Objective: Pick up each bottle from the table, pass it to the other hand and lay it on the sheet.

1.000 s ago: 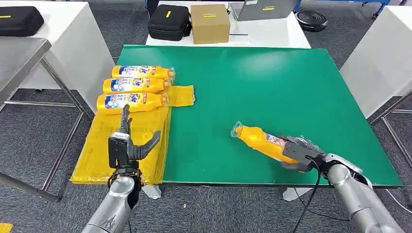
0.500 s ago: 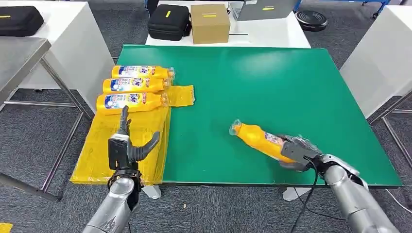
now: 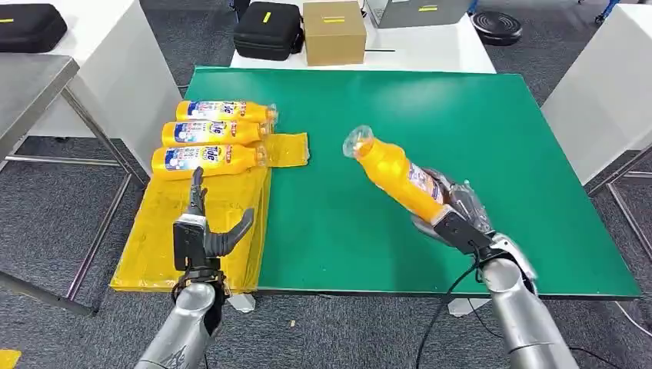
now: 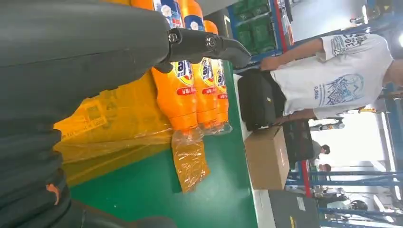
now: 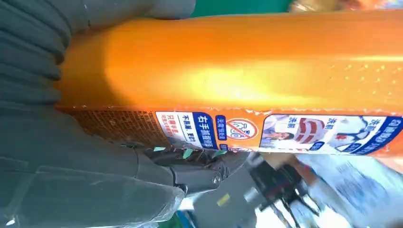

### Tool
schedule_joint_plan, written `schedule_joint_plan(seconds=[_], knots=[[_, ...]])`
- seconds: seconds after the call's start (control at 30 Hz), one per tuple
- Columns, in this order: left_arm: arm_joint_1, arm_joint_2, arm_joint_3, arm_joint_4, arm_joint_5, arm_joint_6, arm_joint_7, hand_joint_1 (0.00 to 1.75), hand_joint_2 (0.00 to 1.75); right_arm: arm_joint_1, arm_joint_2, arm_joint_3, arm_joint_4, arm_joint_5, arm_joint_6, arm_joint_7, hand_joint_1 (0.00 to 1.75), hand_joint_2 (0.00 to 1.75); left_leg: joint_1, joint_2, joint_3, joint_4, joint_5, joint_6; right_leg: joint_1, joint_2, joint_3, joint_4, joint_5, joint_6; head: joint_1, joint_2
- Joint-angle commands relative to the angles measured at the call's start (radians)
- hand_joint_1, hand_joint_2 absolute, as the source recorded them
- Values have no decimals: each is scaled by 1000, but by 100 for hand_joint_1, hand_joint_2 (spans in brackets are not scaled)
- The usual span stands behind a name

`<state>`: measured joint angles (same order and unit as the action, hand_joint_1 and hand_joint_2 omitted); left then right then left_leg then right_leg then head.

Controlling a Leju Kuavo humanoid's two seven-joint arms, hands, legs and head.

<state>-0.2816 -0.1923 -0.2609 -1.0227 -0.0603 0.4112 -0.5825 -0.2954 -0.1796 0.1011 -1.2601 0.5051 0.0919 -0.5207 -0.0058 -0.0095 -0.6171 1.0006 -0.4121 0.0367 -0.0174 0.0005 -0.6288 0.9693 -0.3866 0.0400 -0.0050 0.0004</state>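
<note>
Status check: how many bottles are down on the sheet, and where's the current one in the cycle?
Three bottles already lie side by side on the yellow sheet. A fourth bottle is gripped by the right hand above the green table. The left hand waits with fingers apart over the sheet. Left: the handover and laying it down.

The bottle in the right hand is orange-yellow with a white, blue and red label, and the three bottles lying on the yellow sheet match it, each with a blue-and-white label. The table is bright green. Behind it sit a black case with a yellow mark and a plain brown box.
</note>
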Motion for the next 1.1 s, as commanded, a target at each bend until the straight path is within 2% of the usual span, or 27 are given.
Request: schedule_joint_plan(seconds=[0.03, 0.2, 0.3, 0.43, 0.5, 0.57, 0.67, 0.73, 0.87, 0.97, 1.1], knots=[[-10, 1, 9, 3, 2, -1, 11, 0, 175, -4, 63, -50, -69, -3, -21, -9, 175, 175, 1, 2, 5, 1, -3, -2, 2, 1, 5, 0, -3, -2, 0, 0], [-11, 2, 8, 1, 6, -6, 10, 0, 175, 1, 69, -52, -77, -15, -29, -21, 175, 175, 1, 2, 4, 0, -3, -2, 1, 1, 4, 0, -2, -2, 0, 0], [-9, 1, 13, -2, 33, -30, 22, 0, 175, 16, 78, -34, -90, 44, -91, -16, 175, 175, 1, 2, 4, 0, -2, -2, 1, 1, 3, 0, -2, -2, 0, 0], [-23, 10, 8, 19, 146, -177, 68, 0, 175, 49, 125, 21, -45, 97, -152, -10, 175, 175, 2, 3, 6, -1, -3, -3, 2, 2, 5, -1, -2, -2, 0, 0], [-32, 15, -1, 23, 228, -300, 109, 0, 175, 42, 155, 57, 16, 137, -199, 0, 175, 175, 2, 3, 7, -1, -3, -3, 2, 2, 6, -1, -2, -3, 0, 0], [-31, 17, -4, 17, 229, -303, 110, 0, 175, 37, 164, 64, 36, 144, -214, -2, 175, 175, 1, 4, 3, -1, -1, -2, 1, 3, 2, -1, 0, -2, 0, 0], [-30, 17, -4, 13, 230, -304, 111, 0, 175, 30, 161, 64, 41, 144, -214, -2, 175, 175, 2, 5, 5, 0, -3, -3, 2, 3, 3, -1, -2, -2, 0, 0], [-31, 33, -24, 0, 307, -426, 170, 0, 175, 22, 184, 67, 67, 116, -189, -10, 175, 175, 2, 4, 5, 0, -3, -3, 2, 2, 4, 0, -2, -2, 0, 0], [-29, 81, -87, -51, 430, -688, 279, 0, 175, -33, 249, 115, 212, 136, -245, -33, 175, 175, 1, 5, 2, -1, -2, -2, 1, 4, 1, -1, 0, -2, 0, 0], [-34, 96, -119, -60, 481, -800, 331, 0, 175, -74, 270, 144, 314, 122, -261, -54, 175, 175, 2, 9, 5, 0, -4, -3, 2, 7, 4, 0, -1, -3, 0, 0], [-47, 106, -144, -68, 521, -885, 353, 0, 175, -77, 271, 159, 345, 121, -291, -70, 175, 175, 2, 3, 2, -1, -1, -2, 2, 2, 1, -1, -1, -2, 0, 0]])
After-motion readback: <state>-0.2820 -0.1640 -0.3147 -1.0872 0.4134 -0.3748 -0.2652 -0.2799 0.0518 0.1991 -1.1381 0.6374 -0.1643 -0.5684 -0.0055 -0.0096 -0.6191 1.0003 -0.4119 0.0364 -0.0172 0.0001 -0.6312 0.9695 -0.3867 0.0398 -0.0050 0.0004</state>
